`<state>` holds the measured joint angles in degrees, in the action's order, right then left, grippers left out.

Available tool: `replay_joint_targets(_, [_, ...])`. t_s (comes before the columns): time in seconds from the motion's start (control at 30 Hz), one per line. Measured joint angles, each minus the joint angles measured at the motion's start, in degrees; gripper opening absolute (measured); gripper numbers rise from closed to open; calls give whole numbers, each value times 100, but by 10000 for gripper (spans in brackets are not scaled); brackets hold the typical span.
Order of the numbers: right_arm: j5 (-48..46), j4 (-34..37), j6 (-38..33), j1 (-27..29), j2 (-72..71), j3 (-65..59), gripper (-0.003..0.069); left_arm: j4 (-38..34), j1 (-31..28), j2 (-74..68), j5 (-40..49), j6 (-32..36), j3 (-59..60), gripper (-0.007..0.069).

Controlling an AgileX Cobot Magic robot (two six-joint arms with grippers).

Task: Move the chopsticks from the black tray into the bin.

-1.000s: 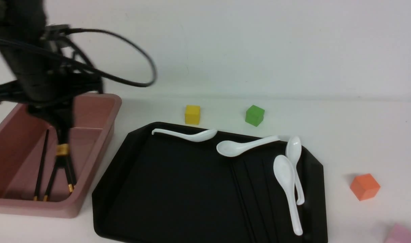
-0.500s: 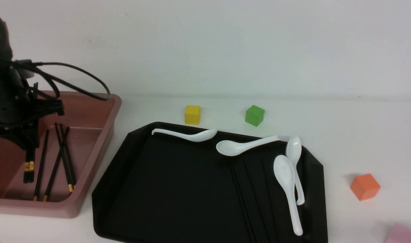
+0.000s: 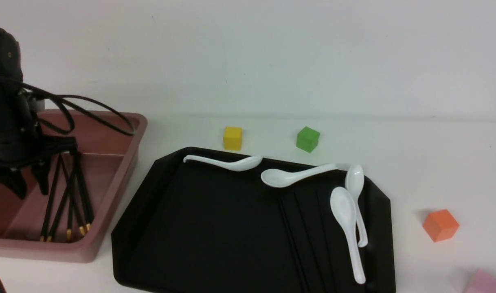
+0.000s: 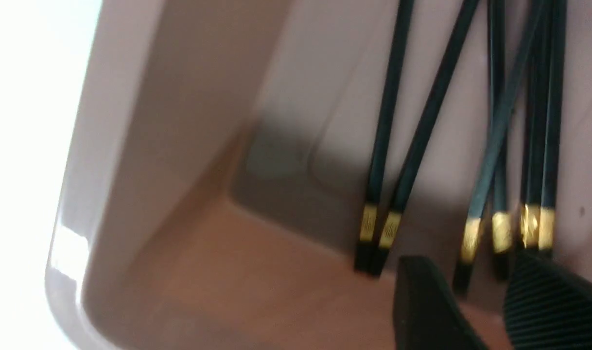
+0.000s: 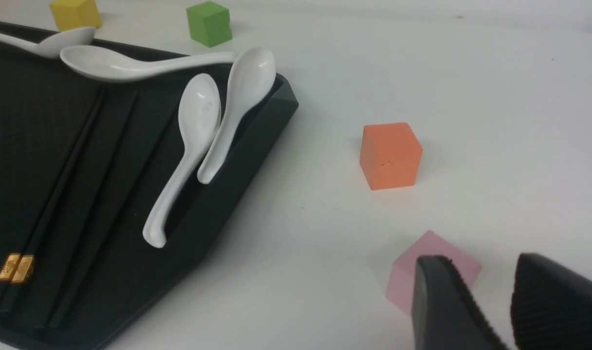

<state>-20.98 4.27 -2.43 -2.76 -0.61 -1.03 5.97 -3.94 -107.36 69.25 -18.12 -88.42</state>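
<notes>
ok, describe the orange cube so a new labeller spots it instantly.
Find the big black tray on the white table. Out past its right edge sits the orange cube. The yellow cube and green cube lie beyond the tray's far edge; the pink cube is nearer the robot.

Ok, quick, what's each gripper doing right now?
Left gripper: open, holding nothing, over the bin.
Right gripper: open, holding nothing.

The front view's lower edge cuts off the black tray (image 3: 134, 228) and the chopsticks (image 3: 289, 234) lying dimly on it.
</notes>
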Motion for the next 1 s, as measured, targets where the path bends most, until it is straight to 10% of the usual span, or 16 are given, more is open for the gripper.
replay_joint_targets(0.23, [0, 0, 0, 0, 0, 0, 239, -523, 0, 1289, 59, 240, 261, -13])
replay_joint_targets(0.63, [0, 5, 0, 0, 0, 0, 239, -1248, 0, 4872, -667, 974, 2871, -13])
replay_joint_targets(1.0, [0, 10, 0, 0, 0, 0, 239, -3250, 0, 8337, -3544, 2215, 6067, -13])
